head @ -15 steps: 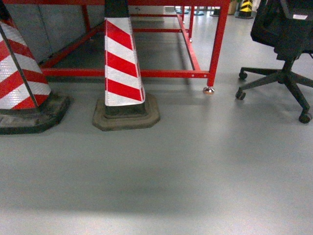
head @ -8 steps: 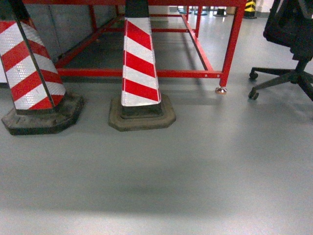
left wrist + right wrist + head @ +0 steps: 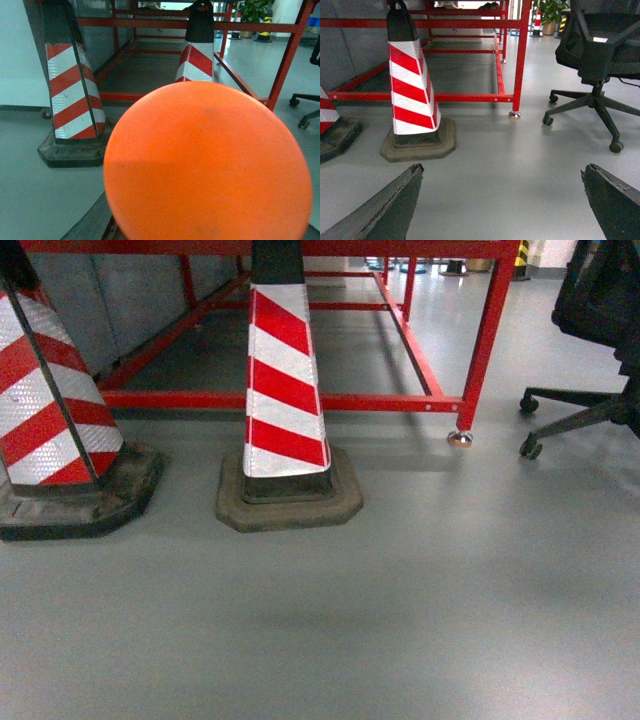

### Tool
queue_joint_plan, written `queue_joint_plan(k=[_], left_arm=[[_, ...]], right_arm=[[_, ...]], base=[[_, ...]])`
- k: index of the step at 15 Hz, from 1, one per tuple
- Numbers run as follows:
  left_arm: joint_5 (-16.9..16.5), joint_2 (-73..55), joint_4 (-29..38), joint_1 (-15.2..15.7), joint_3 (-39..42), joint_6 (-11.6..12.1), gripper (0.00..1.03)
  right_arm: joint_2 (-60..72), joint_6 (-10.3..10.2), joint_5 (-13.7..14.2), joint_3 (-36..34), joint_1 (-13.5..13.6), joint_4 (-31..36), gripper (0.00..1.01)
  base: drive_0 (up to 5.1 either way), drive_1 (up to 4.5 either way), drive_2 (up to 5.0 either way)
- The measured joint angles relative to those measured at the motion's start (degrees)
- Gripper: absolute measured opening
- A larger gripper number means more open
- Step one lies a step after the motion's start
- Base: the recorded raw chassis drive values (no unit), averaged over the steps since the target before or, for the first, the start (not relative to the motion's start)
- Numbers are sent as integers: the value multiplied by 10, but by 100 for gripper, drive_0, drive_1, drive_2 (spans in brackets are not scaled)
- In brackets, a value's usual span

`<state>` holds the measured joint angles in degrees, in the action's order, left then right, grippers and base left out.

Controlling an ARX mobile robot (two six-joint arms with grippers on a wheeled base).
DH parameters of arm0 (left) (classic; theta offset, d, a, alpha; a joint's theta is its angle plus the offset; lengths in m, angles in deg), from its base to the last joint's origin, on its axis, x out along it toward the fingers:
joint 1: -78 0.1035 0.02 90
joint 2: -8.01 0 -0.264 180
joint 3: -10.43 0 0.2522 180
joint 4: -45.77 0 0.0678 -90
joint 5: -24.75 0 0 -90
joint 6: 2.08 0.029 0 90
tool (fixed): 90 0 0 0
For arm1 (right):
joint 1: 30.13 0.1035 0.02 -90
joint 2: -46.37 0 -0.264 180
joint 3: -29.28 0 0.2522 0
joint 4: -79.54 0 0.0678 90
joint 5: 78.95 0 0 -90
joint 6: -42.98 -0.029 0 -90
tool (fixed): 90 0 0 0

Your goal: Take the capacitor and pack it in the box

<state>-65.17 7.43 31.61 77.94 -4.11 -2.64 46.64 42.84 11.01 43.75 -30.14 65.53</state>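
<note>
A: Going left to right, what is showing?

B: The left cone (image 3: 55,420) is standing on the grey floor (image 3: 400,620), then the middle cone (image 3: 285,390) before the red frame (image 3: 480,340), then the office chair (image 3: 600,300); no box is appearing, and the capacitor is showing only in the left wrist view, so grip point, weight and long axis I cannot judge.

A: And the pincers?

B: The orange capacitor (image 3: 207,162) is covering the left wrist view, held in the left gripper; the right gripper (image 3: 502,200) is standing spread wide, holding nothing.

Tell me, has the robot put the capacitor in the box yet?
Not that these pictures show. No box is in view, only the orange capacitor, traffic cones, a red frame and an office chair on grey floor. The right gripper is open and empty; the left holds the capacitor. Packing remains.
</note>
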Motion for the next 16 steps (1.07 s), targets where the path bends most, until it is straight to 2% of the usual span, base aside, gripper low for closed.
queue_joint_plan(k=[16], left_arm=[[-1,0,1,0,0,0,44]], right_arm=[[0,0,0,0,0,-1,98]], base=[[0,0,0]])
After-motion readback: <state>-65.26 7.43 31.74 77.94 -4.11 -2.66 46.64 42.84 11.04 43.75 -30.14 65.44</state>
